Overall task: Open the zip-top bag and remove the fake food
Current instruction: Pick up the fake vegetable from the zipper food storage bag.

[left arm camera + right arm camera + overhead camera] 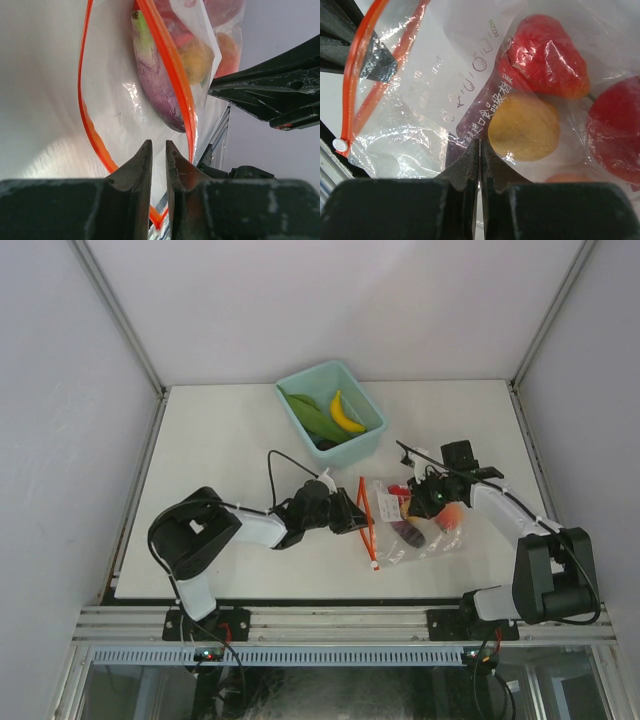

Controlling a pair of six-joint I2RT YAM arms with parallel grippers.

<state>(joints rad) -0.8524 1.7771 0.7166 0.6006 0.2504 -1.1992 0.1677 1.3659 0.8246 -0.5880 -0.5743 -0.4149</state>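
Note:
The clear zip-top bag [415, 530] lies flat at the table's centre right, its red-orange zipper strip [368, 522] spread into an open loop. Inside it are fake food pieces: a purple eggplant [160, 85], a yellow piece [524, 125], a red piece [545, 55] and a red apple [615, 130]. My left gripper [159, 146] is at the bag's mouth. Its jaws are nearly together between the two sides of the open zipper, about midway along it. My right gripper [479, 142] sits on top of the bag, shut with its tips pinching the upper film beside the yellow piece.
A teal bin [372, 412] stands behind the bag and holds a long green piece [312, 418] and a yellow banana [345, 415]. The table's front edge and metal rail [330, 615] run close below the bag. Grey walls enclose the table.

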